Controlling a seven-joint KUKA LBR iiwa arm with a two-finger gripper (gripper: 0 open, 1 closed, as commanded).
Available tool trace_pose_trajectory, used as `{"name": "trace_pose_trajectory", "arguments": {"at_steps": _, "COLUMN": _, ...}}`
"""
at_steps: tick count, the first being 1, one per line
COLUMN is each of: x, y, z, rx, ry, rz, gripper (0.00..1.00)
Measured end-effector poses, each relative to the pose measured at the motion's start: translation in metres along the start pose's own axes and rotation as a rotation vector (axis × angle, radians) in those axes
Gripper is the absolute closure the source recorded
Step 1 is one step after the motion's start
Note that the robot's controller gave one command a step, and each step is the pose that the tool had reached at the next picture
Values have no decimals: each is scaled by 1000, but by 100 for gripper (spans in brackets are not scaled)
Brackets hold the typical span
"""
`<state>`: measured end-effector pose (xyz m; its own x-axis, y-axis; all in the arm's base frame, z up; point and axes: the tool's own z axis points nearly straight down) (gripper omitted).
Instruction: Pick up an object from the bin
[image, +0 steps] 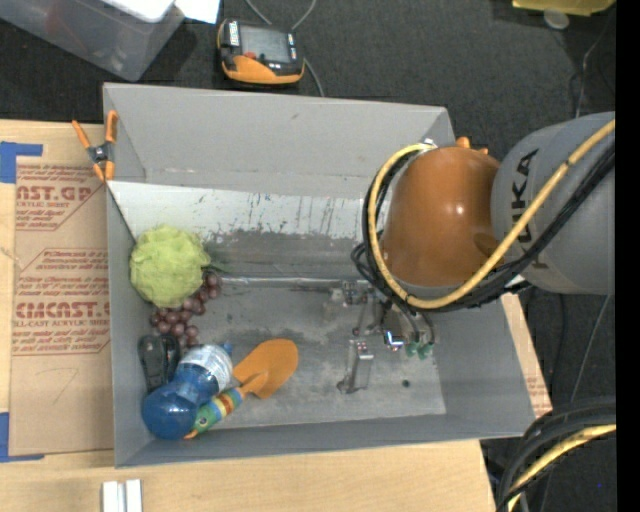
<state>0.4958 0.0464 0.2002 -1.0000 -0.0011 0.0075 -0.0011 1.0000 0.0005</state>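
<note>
Near left corner: a blue bottle is lying by the near wall of the bin (300, 140), with its cap pointing to the far right.
Orange scoop (270, 364): it is lying just right of the bottle, its long axis slanting from near left to far right.
End effector (352, 378): it is hanging over bare floor, right of the scoop and apart from it. I cannot tell how far open it is, and nothing is showing in its grip.
Coming move: it is likely calling for travel leftward, closing across the scoop's slant.
Floor and room: scuffed grey metal is lying clear between the two, while the left side is crowding.
Far left: purple grapes (180, 315) and a green fuzzy ball (167, 264) are sitting well apart from the end effector.
</note>
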Motion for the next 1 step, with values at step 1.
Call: {"name": "trace_pose_trajectory", "arguments": {"at_steps": 1, "x": -2, "y": 0, "z": -4, "rx": -1, "ry": -8, "rz": 1, "gripper": 0}}
